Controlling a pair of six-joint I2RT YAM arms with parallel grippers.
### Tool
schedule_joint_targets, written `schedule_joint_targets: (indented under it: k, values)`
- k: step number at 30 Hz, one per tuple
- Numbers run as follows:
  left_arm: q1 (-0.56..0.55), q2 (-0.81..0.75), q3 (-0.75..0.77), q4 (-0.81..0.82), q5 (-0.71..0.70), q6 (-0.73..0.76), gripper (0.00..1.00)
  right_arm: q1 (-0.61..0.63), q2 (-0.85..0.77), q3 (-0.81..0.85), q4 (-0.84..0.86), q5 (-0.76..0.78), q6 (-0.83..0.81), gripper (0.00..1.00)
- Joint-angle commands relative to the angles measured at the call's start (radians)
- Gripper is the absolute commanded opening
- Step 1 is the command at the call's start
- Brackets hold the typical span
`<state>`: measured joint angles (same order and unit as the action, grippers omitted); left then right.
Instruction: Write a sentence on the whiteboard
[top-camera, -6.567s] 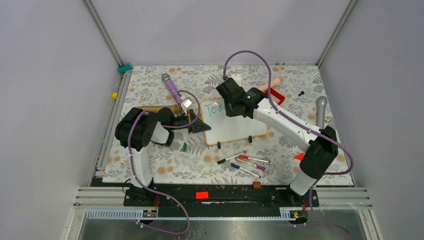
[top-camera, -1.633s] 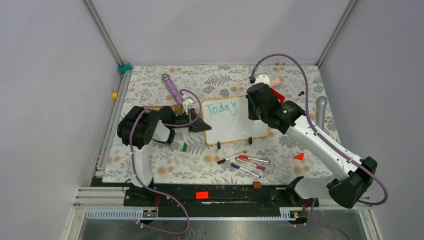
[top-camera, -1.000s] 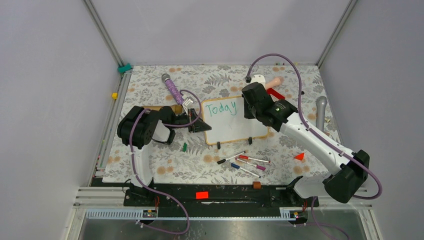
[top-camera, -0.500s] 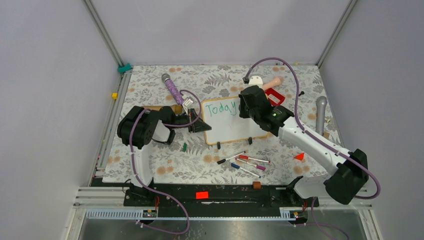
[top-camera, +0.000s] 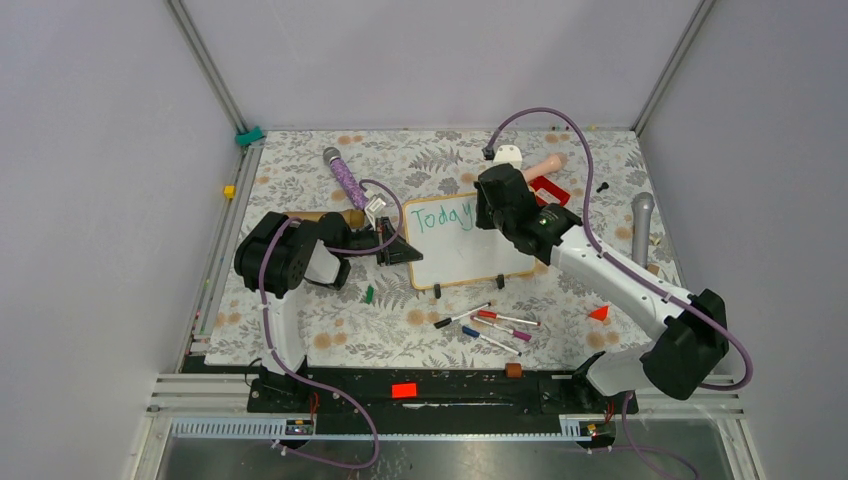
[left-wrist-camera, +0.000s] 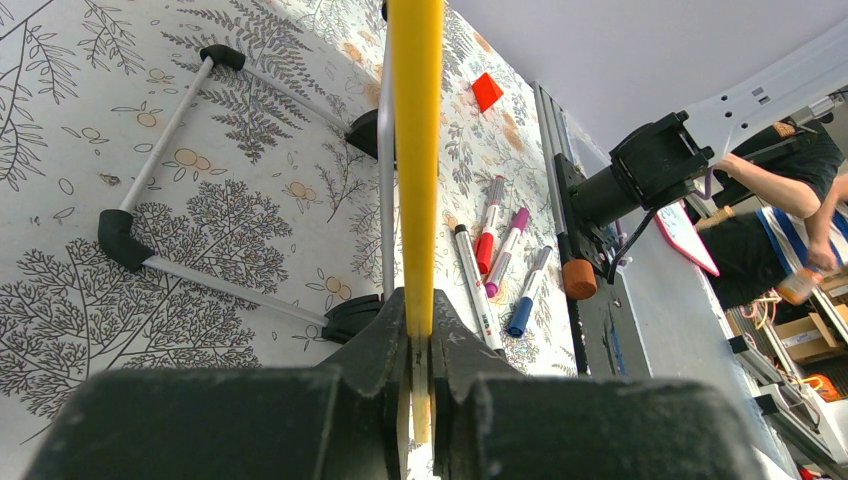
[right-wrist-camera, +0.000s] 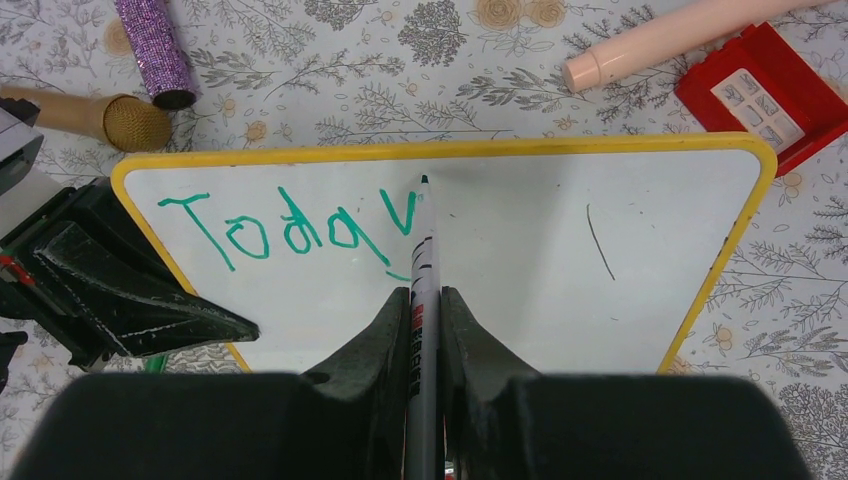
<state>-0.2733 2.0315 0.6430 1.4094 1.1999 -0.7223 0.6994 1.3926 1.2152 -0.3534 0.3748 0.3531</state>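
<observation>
The whiteboard (top-camera: 470, 258) stands tilted on black clip feet in the middle of the mat. My left gripper (top-camera: 403, 249) is shut on its left frame edge, seen as a yellow strip (left-wrist-camera: 416, 150) between my fingers (left-wrist-camera: 455, 345). The sentence reads "Today" in green (right-wrist-camera: 290, 230) along the top left of the board (right-wrist-camera: 560, 260). My right gripper (right-wrist-camera: 424, 296) is shut on a grey marker (right-wrist-camera: 424, 250). Its tip sits just right of the "y", near the top frame. From above, the right gripper (top-camera: 492, 212) is just right of the green word (top-camera: 436, 216).
Several loose markers (top-camera: 490, 328) lie in front of the board. A purple glitter microphone (top-camera: 345, 180) and a gold-headed one (right-wrist-camera: 135, 122) lie at the left. A peach cylinder (top-camera: 545, 166), a red block (top-camera: 550, 190), a grey microphone (top-camera: 641, 222) and a red wedge (top-camera: 599, 313) are at the right.
The green word still reads "Today". Over the last second my right gripper has slid left and slightly back over the board's top. The left arm has not moved.
</observation>
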Motion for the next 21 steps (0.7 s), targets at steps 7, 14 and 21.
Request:
schedule_joint_targets:
  k: [7,14,21]
  values:
    - [-0.007,-0.025,-0.019,0.070,0.069,0.029,0.00,-0.033,0.033,0.054,0.014,0.022,-0.006,0.00]
    - [-0.007,-0.022,-0.018,0.070,0.067,0.030,0.00,-0.046,0.043,0.064,-0.022,0.016,-0.001,0.00]
    - [-0.009,-0.023,-0.017,0.071,0.068,0.029,0.00,-0.047,0.024,0.052,-0.051,-0.001,0.021,0.00]
